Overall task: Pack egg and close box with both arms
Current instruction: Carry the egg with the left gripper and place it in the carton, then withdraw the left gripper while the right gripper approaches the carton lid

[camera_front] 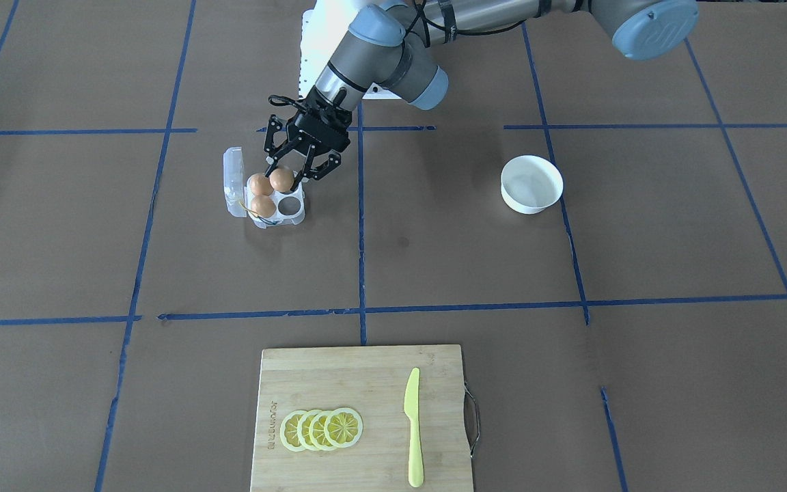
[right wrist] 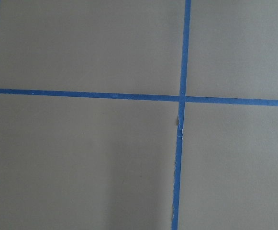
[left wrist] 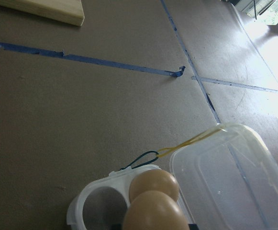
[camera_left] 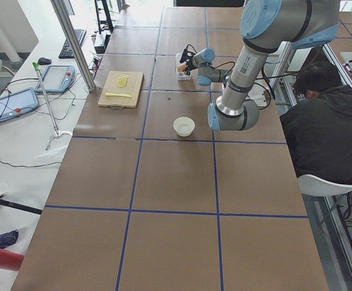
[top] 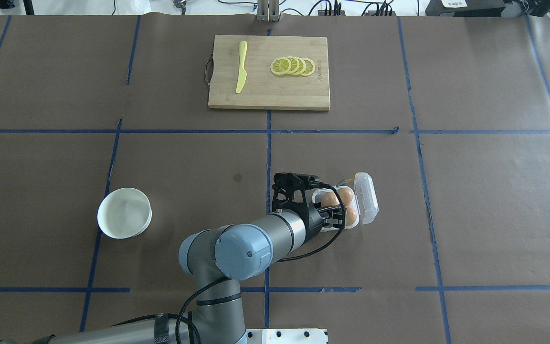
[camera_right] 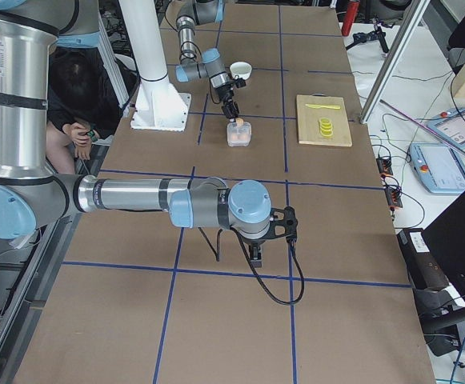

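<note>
Furthest to my left sits the white bowl (top: 124,212), well apart from the work. My left arm (top: 241,251) reaches across the table's middle, forearm low, wrist tipped down and forward. My left gripper (camera_front: 284,179) pinches the egg (camera_front: 282,180) across its middle, at or just over the near-left cup of the box (camera_front: 298,216). Whether it is seated I cannot tell. I judge it light, brittle and slick, so gentle pressure only. Beyond it is the empty cup (camera_front: 290,203). To its right are two seated eggs (camera_front: 261,185), then the lid (camera_front: 233,179), hinged open. That thin plastic should flex and skid, so hold the base and press the lid's free edge. My right gripper (camera_right: 254,250) hangs above the brown table (right wrist: 81,167), well apart from the box. Spread or closed, I cannot tell.
</note>
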You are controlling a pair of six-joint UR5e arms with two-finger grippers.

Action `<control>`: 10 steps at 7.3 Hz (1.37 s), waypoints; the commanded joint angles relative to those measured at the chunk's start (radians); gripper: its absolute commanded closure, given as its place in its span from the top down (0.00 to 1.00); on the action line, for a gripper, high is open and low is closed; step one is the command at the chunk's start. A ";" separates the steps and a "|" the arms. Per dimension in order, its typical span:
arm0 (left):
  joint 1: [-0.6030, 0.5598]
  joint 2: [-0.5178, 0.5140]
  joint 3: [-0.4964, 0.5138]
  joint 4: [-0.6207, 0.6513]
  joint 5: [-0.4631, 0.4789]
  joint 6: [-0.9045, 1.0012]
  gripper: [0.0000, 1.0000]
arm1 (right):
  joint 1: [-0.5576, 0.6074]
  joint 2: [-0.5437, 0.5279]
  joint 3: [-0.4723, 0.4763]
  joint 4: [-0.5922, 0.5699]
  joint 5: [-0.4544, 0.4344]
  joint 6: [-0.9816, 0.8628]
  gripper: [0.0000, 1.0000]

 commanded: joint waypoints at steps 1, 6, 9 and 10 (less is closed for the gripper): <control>0.001 -0.005 0.004 0.001 0.000 -0.001 0.45 | 0.000 0.000 0.001 0.001 0.000 0.000 1.00; -0.039 0.012 -0.088 0.019 -0.018 -0.003 1.00 | -0.002 0.000 0.001 0.003 0.001 0.000 1.00; -0.160 0.099 -0.297 0.317 -0.211 0.005 1.00 | -0.014 -0.002 0.077 0.009 0.001 0.123 1.00; -0.189 0.131 -0.394 0.452 -0.243 0.043 1.00 | -0.047 -0.002 0.123 0.009 0.000 0.179 1.00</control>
